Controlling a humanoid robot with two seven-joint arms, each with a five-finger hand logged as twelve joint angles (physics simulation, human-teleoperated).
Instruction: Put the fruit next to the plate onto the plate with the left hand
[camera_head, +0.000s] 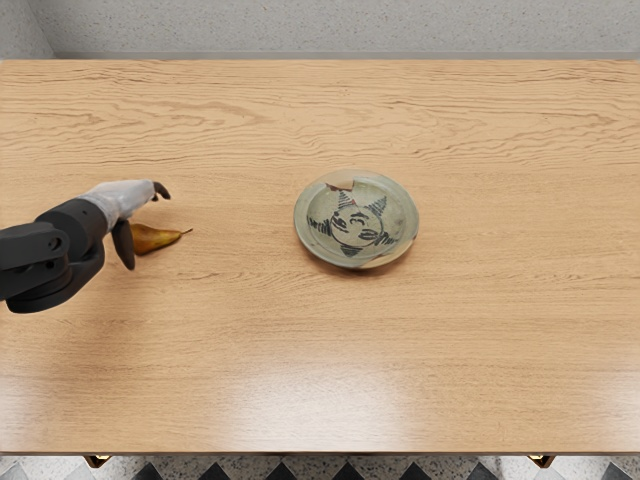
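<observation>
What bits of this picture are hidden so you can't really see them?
1. Head view: the left end of the yellow-brown pear-shaped fruit is hidden behind the grey-and-black left hand.
2. Head view: whether that hand already grips the fruit cannot be told, because the hand covers the spot where they meet.
3. Head view: the black left arm is cut off by the picture's left edge.
4. The right arm is outside the picture.

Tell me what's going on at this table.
The robot's left hand is at the blunt end of a brownish, pear-like fruit. Its fingers are spread and not visibly closed on it. The fruit lies on the wooden table, well to the left of the patterned plate and not yet on it. The right arm is out of view.
</observation>
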